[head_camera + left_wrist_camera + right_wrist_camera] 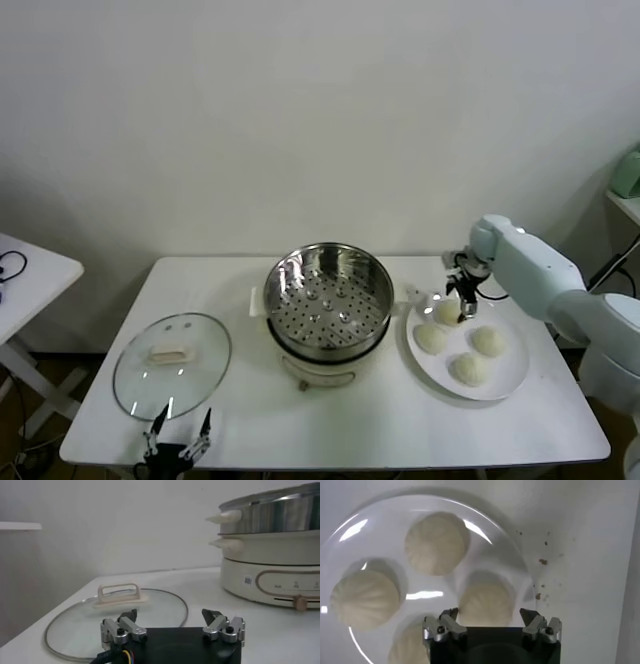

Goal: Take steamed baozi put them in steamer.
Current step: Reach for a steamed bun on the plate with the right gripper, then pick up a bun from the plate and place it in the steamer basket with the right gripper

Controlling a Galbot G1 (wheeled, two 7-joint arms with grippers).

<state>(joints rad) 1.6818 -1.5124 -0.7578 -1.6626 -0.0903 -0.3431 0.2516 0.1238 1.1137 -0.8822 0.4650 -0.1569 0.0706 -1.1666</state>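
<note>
Four cream-white baozi lie on a white plate (511, 379) to the right of the steamer (328, 300). The steamer is a shiny steel pot with a perforated tray on a white base, and it holds nothing. My right gripper (464, 297) is open and hovers just over the rearmost baozi (445, 313). In the right wrist view the open gripper (489, 615) straddles that baozi (486, 602) without gripping it, and the other three (436, 542) lie farther off on the plate (506, 541). My left gripper (178, 436) is open and empty at the table's front left edge.
The round glass lid (172, 365) with a white handle lies flat left of the steamer, just beyond my left gripper (170, 614). It also shows in the left wrist view (150, 611). Small crumbs (542, 561) dot the table beside the plate. A side table (25, 275) stands at far left.
</note>
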